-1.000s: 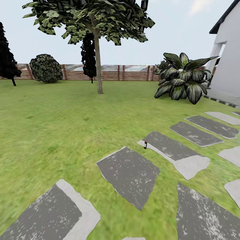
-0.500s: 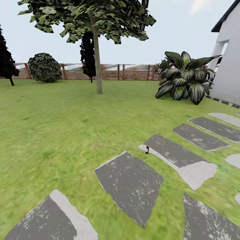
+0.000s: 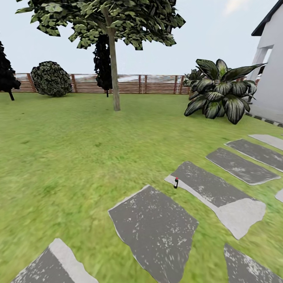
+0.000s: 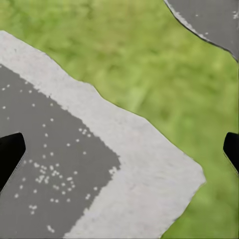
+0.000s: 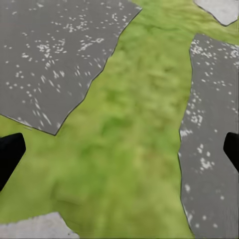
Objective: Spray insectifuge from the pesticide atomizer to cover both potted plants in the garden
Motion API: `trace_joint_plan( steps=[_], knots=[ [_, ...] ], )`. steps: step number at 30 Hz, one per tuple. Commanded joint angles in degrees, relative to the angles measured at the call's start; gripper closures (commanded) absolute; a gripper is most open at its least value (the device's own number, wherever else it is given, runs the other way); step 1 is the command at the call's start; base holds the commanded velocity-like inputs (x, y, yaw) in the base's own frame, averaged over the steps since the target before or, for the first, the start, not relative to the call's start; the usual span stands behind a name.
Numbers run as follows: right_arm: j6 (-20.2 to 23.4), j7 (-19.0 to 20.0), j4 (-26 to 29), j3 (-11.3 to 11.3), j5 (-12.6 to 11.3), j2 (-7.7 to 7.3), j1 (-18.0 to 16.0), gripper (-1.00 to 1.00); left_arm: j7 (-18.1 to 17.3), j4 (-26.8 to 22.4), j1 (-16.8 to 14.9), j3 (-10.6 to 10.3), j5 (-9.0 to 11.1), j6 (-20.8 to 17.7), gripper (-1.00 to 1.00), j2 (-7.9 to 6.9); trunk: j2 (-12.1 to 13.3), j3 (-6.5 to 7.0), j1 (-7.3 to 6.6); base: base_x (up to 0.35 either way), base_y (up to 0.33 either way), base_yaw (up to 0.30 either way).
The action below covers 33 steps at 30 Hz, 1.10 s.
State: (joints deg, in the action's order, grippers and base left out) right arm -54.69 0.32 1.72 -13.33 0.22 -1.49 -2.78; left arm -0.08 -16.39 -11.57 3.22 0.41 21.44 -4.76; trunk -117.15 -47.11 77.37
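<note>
The atomizer stands upright at the near corner of a stepping stone ahead of me, in the garden lawn. My left hand is spread wide, empty, over a stone and grass. My right hand is likewise spread, over a grass strip between stones.

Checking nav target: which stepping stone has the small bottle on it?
The pale-edged stepping stone in the middle of the head view; the small dark bottle stands upright at its near-left corner. The other stones are bare.
</note>
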Motion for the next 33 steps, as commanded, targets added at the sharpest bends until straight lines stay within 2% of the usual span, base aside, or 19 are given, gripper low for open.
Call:
trace_joint_plan(
  steps=[1,14,28,33],
  knots=[
    [-0.15,0.03,-0.05,-0.12,0.04,0.0,-0.04,-1.0,-0.01,0.05,-0.03,0.12,0.03,0.18,-1.0,0.01,-0.02,-0.05,0.03,0.335,0.0,0.0],
    [-0.15,0.03,-0.04,-0.12,0.04,0.0,-0.04,-1.0,-0.01,0.05,-0.03,0.12,0.03,0.18,-1.0,0.01,-0.02,-0.05,0.03,0.335,-0.006,0.0],
    [-0.17,0.0,0.05,-0.14,-0.05,0.0,-0.04,-1.0,-0.03,-0.01,-0.03,0.03,0.07,0.18,-1.0,0.02,-0.02,-0.05,0.03,0.326,-0.093,0.0],
    [-0.17,-0.03,2.69,-0.28,-0.32,0.18,-0.09,-1.0,-0.03,-0.02,-0.03,0.03,0.09,0.18,-1.0,0.04,-0.02,-0.05,0.03,0.288,-0.156,0.0]
  ],
)
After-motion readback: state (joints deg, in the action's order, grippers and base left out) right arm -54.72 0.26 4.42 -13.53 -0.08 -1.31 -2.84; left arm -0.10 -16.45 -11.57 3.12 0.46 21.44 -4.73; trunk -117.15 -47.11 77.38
